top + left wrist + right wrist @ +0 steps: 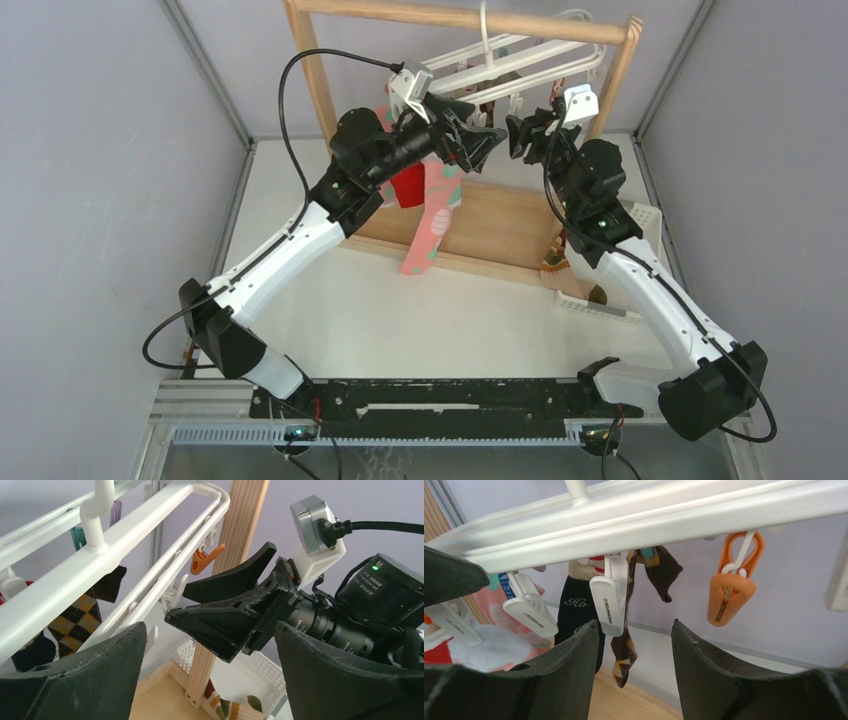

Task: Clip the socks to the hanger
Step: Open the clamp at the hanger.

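Observation:
The white hanger (530, 55) hangs by its hook from the wooden rack's top bar. Clipped to it are a pink sock with teal dots (432, 225), a red sock (406, 186), a dark sock (576, 610) and a brown argyle sock (628, 647). Just below the frame my left gripper (476, 138) and right gripper (516, 134) face each other, tips close. In its wrist view the left gripper (210, 625) is wide open and holds nothing. My right gripper (634, 623) is open and holds nothing, under a white clip (608, 600), with an orange clip (730, 587) to the right.
The wooden rack (322, 85) stands on a wooden base board (500, 225). A white slatted basket (602, 300) sits at the right of the base, with a striped sock (235, 709) lying in it. Grey walls close in on both sides.

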Controlling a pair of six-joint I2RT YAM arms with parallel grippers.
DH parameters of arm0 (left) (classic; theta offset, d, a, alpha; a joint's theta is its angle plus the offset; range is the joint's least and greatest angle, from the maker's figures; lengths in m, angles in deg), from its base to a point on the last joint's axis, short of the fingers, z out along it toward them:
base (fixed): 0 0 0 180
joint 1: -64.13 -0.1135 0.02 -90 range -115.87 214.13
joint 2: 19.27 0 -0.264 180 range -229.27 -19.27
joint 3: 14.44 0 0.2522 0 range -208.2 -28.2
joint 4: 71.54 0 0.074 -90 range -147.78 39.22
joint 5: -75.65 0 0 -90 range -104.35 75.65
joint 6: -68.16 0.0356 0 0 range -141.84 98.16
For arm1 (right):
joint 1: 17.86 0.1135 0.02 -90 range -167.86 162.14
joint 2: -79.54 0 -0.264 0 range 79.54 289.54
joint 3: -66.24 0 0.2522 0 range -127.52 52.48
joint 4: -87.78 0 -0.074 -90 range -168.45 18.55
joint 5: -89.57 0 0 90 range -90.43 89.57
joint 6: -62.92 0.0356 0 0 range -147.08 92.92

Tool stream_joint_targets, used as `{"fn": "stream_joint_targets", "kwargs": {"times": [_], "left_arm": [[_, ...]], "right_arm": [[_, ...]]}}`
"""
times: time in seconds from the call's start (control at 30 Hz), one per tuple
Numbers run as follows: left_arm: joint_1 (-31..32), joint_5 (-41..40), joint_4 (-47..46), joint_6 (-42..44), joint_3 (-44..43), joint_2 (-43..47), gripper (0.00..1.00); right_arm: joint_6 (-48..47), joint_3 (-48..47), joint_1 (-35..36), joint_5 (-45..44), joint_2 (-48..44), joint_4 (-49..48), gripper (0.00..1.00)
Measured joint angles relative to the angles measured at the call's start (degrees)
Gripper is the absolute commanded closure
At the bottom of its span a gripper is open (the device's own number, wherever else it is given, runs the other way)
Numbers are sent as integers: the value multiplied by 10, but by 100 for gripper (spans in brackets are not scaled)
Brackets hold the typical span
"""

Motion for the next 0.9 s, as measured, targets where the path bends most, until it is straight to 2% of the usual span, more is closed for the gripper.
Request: {"fn": "stream_joint_targets", "kwargs": {"times": [0.23, 0.3, 0.4, 0.57, 0.63, 0.9], "left_arm": [[3, -4, 8, 7, 0, 1, 0], [3, -5, 11, 11, 0, 1, 0], [4, -7, 17, 13, 0, 1, 0], [6, -11, 21, 19, 0, 1, 0], [6, -13, 21, 21, 0, 1, 0], [7, -21, 25, 21, 0, 1, 0]], "right_arm": [[-5, -17, 0, 0, 27, -1, 50], [-6, -26, 0, 1, 31, -2, 60], [-6, -34, 0, 4, 31, -3, 67], [-6, -36, 0, 9, 31, -7, 91], [-7, -36, -2, 10, 31, -6, 98], [-4, -36, -4, 16, 28, 5, 100]]}}
